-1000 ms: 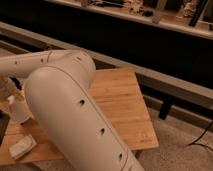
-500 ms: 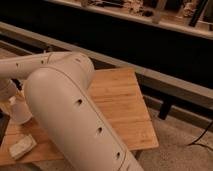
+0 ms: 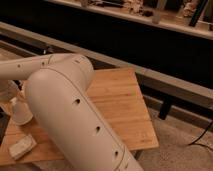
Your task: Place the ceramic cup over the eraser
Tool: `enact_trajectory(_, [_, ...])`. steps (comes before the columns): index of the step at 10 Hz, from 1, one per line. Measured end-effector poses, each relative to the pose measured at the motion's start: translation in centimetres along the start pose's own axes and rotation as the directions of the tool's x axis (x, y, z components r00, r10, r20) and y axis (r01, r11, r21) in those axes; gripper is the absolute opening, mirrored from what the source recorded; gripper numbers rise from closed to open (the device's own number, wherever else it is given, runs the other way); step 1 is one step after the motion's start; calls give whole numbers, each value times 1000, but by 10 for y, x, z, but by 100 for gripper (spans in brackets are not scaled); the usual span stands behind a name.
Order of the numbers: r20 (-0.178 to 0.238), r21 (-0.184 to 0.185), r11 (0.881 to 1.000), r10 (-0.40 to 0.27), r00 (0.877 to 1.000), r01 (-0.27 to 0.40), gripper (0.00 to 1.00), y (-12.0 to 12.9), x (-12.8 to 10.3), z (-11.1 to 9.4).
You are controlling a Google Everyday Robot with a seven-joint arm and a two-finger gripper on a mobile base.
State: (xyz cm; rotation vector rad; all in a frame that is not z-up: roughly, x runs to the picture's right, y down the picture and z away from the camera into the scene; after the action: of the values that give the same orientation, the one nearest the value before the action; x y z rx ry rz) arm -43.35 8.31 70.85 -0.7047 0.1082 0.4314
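Note:
The white ceramic cup hangs in the air over the left part of the wooden table. My gripper is at the far left, right above and against the cup, mostly hidden behind my own big white arm. It holds the cup. The eraser is in view at the table's front left corner.
The pale whitish eraser lies on the table's front left corner. A grey rail runs behind the table, with a dark wall and a shelf of objects above it. A black cable lies on the floor at right.
The cup and gripper have shifted very slightly to the right. The arm has barely moved.

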Motion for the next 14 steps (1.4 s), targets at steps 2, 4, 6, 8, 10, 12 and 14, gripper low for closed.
enact_trajectory(2, [-9, 5, 1000, -3, 1000, 3, 0, -1, -1, 6])
enact_trajectory(4, [-22, 11, 1000, -6, 1000, 6, 2, -1, 0, 11])
enact_trajectory(6, [-31, 15, 1000, -12, 999, 13, 4, 0, 1, 12])
enact_trajectory(8, [-31, 18, 1000, -12, 999, 13, 4, -1, 1, 12])
enact_trajectory(10, [-31, 17, 1000, -12, 999, 13, 4, -1, 1, 12])
enact_trajectory(12, [-33, 16, 1000, -13, 999, 13, 4, -1, 1, 14])
enact_trajectory(14, [-33, 16, 1000, -12, 999, 13, 4, -1, 1, 14])
